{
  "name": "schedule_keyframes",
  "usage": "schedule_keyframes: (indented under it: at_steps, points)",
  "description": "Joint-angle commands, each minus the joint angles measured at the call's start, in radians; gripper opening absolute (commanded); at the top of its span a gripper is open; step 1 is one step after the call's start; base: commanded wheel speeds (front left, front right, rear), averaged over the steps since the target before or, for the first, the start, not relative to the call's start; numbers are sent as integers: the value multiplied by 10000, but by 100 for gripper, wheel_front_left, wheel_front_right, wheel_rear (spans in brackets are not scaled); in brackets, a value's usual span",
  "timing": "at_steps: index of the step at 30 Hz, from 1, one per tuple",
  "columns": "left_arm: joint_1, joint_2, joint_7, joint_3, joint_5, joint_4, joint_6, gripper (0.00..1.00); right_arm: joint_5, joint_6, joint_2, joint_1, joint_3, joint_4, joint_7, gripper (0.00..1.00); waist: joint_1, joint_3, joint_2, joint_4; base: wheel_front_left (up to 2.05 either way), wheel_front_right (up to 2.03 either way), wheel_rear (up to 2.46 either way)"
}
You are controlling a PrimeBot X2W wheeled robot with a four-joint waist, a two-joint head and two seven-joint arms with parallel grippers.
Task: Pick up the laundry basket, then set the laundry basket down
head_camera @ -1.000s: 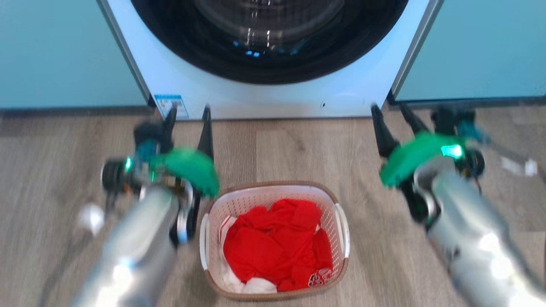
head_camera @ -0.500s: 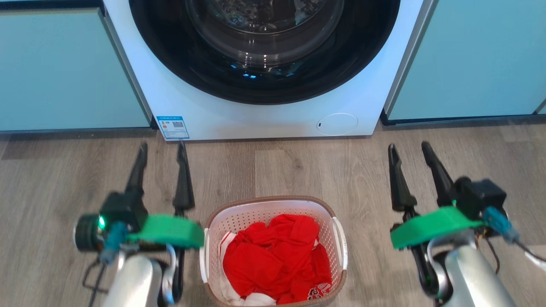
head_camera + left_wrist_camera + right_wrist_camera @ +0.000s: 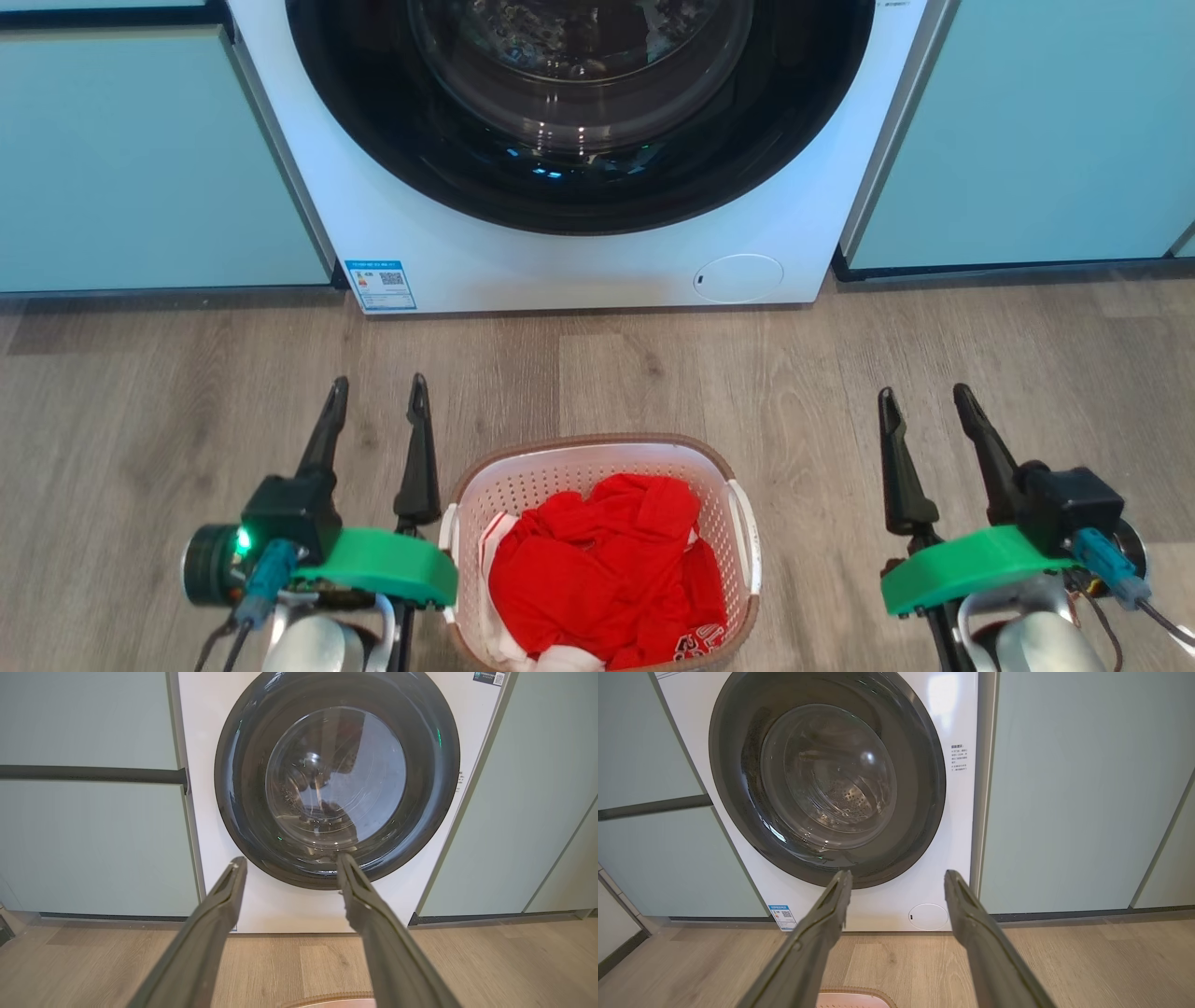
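The laundry basket point(image 3: 523, 485), white and perforated with a brown rim, stands on the wood floor at the bottom centre of the head view, holding red and white clothes point(image 3: 602, 574). My left gripper point(image 3: 378, 387) is open just left of the basket, apart from it. Well to the basket's right, my right gripper point(image 3: 924, 394) is open too. Both point at the washer. A sliver of the basket's rim point(image 3: 327, 999) shows at the bottom of the left wrist view between the open left gripper point(image 3: 289, 861) fingers. The rim point(image 3: 852, 994) also shows below the open right gripper point(image 3: 896, 875).
A white front-loading washer point(image 3: 579, 271) with a dark round door point(image 3: 579, 103) stands straight ahead, set between pale teal cabinets point(image 3: 140, 159). Bare wood floor point(image 3: 653, 364) lies between the washer and the basket.
Both grippers have drawn back from the washer towards the bottom of the head view, now flanking the basket. The camera has tilted, and the earlier blur has gone.
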Motion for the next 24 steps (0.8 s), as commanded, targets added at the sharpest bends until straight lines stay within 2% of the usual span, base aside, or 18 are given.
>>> schedule_keyframes:
  at_steps: [1,24]
  points:
    - [-218,-13,-49,254,102,-352,1,100,-73,71,44,-297,246,-396,-122,100,1,4,-1,-1,0,0,0]
    - [-354,-14,-49,367,-286,53,-319,100,63,71,45,-495,139,-560,-122,100,1,53,-1,-21,0,0,0]
